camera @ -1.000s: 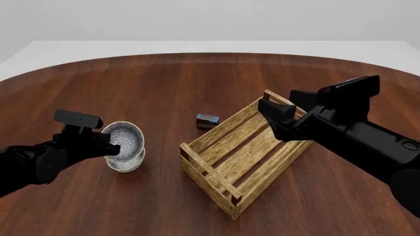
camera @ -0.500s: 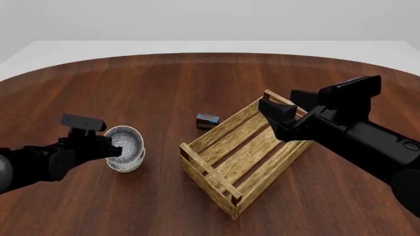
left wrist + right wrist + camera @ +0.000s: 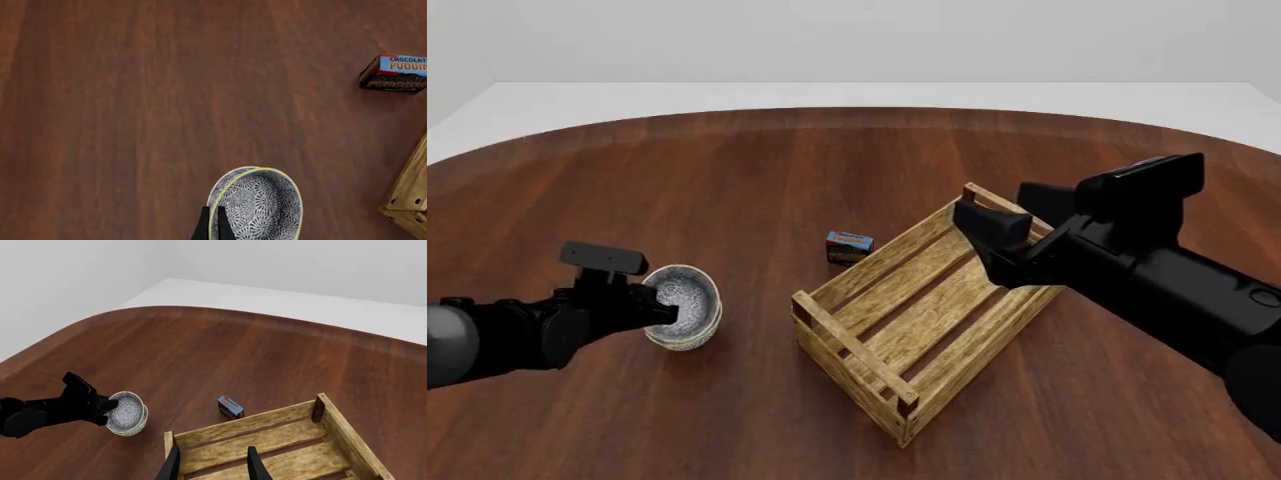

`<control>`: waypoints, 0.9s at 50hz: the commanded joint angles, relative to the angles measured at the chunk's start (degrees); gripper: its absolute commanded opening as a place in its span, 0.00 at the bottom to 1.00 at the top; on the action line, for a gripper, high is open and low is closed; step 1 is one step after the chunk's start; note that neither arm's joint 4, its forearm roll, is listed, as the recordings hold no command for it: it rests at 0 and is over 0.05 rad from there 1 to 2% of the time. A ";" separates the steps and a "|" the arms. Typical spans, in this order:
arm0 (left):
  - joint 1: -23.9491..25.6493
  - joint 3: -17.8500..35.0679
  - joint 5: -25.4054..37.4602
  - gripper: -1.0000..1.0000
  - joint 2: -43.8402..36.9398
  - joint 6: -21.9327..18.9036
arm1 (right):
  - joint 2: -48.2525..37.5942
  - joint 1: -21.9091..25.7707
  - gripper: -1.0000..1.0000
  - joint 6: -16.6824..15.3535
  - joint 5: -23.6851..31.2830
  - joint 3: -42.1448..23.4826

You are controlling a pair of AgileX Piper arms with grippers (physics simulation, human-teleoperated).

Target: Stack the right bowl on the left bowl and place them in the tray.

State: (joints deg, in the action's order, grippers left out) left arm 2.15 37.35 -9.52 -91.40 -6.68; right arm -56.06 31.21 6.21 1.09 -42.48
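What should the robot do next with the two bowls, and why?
Probably let go of the stacked bowls and lift the left hand away. One bowl already sits nested in the other, the left hand pinches their rim, and they are on the table, beside the tray, not in it. The right hand hangs open above the tray.

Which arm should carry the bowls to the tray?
Left. Its tool already pinches the rim of the stacked bowls. The right tool hangs open over the tray, away from them.

Wooden table (image 3: 827, 160), stacked bowls (image 3: 683, 320), tray (image 3: 928, 315), pudding box (image 3: 849, 246)
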 commanded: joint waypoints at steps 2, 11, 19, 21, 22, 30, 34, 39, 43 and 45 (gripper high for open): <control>-0.21 0.00 -1.33 0.00 -1.05 -0.03 | -0.02 -0.05 1.00 -0.05 -0.02 -0.03; 0.57 -0.50 -0.42 1.00 0.74 0.70 | 0.05 0.01 1.00 -0.09 0.05 -0.02; 0.79 -0.94 0.98 1.00 3.38 0.99 | 0.25 0.01 1.00 -0.12 0.19 -0.04; 1.11 -1.11 1.87 1.00 4.94 1.07 | 0.31 0.02 1.00 -0.15 0.24 -0.05; 1.17 -1.39 1.60 1.00 5.16 1.39 | 0.32 0.04 1.00 -0.14 0.25 -0.05; 0.91 -1.35 4.97 1.00 11.43 -0.19 | 0.25 0.08 1.00 -0.21 0.15 0.01; 1.71 -1.26 6.68 1.00 14.08 0.14 | 0.18 -0.01 1.00 -0.24 0.14 -0.01; 2.83 -1.61 8.29 1.00 17.69 -0.37 | -0.14 0.11 1.00 -0.42 0.01 -0.01; 3.78 -1.85 9.44 1.00 19.61 -0.62 | -0.03 -0.12 1.00 -0.39 0.09 -0.05; 4.23 -2.04 9.76 1.00 20.27 -0.69 | -0.08 -0.19 1.00 -0.39 0.09 -0.06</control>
State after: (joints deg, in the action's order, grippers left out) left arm 4.64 35.84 -2.44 -76.24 -6.90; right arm -56.03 31.18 5.88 1.19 -42.51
